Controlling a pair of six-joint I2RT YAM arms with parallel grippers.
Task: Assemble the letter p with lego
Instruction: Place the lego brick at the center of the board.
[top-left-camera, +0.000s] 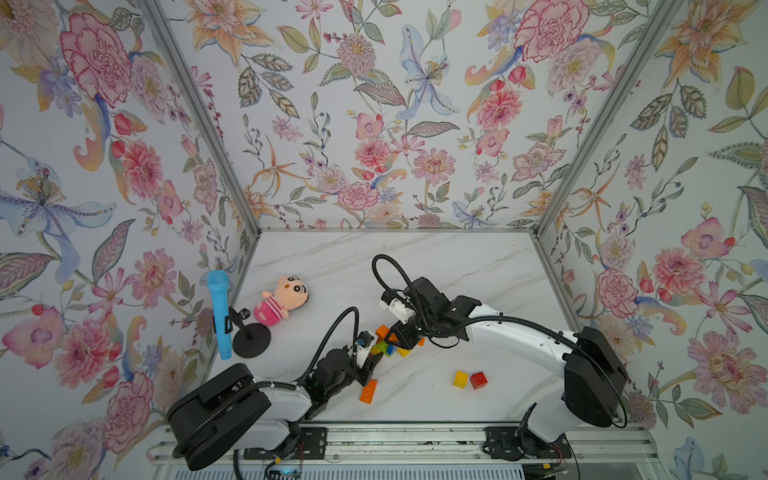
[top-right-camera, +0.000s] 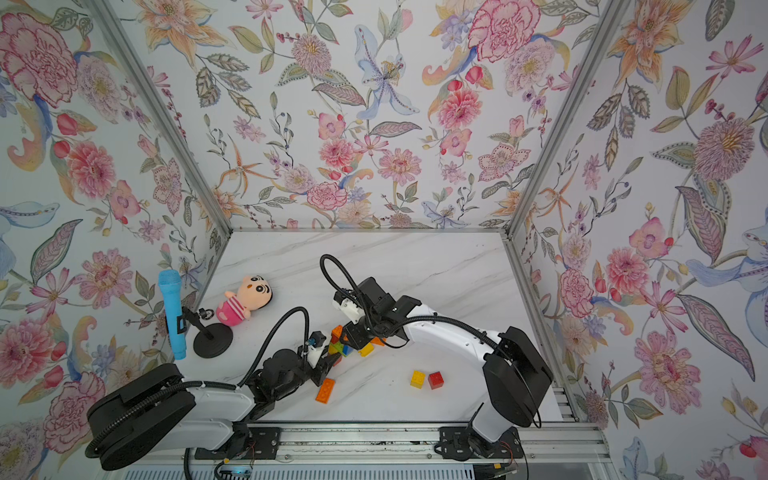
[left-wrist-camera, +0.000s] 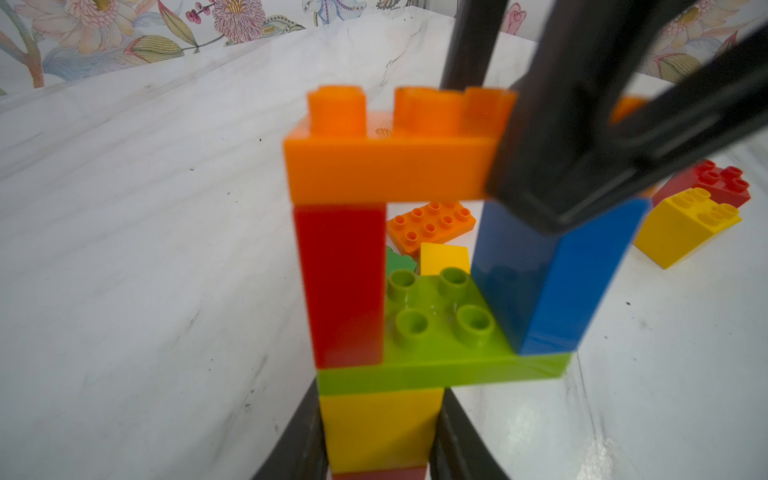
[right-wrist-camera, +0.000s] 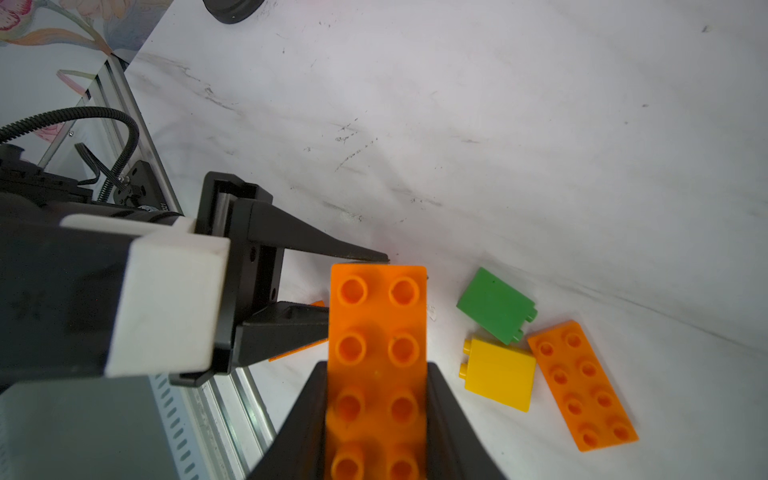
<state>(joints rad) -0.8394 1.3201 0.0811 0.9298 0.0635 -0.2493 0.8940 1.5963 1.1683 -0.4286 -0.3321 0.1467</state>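
Left pincer clamped on yellow brick at foot of lego stack. Right pincer clamped on long orange brick atop the stack, brick jutting beyond its tips.

My white marble-look tabletop carries a pink plush doll and a black microphone stand by its left edge. Nearer the front lie a long orange brick and, well to its right, a yellow square brick just beside a red square brick. The right wrist view shows a green brick, a tipped yellow brick and a flat orange plate lying close together.
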